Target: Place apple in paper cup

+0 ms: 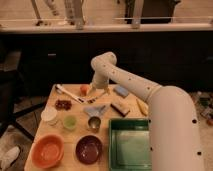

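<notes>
far on the counter (77, 111), our gripper (95, 93) hangs just right of the apple (84, 89); it is open.

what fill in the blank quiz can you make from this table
1. The pincer hangs beside the ____.
2. The paper cup stands next to a pale ____ cup.
3. The bowl nearest the paper cup is ____.
Missing words: apple; green; orange.
</notes>
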`<action>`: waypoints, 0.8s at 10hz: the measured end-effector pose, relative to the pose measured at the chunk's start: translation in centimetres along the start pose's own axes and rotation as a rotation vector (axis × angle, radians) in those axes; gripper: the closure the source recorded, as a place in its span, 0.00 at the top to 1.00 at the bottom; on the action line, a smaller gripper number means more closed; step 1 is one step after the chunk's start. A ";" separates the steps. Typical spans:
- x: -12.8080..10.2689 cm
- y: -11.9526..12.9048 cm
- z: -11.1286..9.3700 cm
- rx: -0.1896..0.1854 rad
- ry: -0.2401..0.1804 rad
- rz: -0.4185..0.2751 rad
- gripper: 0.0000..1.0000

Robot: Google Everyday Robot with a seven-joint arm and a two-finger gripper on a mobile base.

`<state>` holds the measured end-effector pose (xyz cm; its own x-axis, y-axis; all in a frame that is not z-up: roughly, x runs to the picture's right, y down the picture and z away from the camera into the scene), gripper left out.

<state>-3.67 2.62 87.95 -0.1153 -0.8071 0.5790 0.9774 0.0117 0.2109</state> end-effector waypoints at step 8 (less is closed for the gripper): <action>3.3 -2.7 1.2 0.013 0.175 0.070 0.80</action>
<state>-6.94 0.64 90.29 -0.0131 -0.8943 0.4473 0.9795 0.0785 0.1857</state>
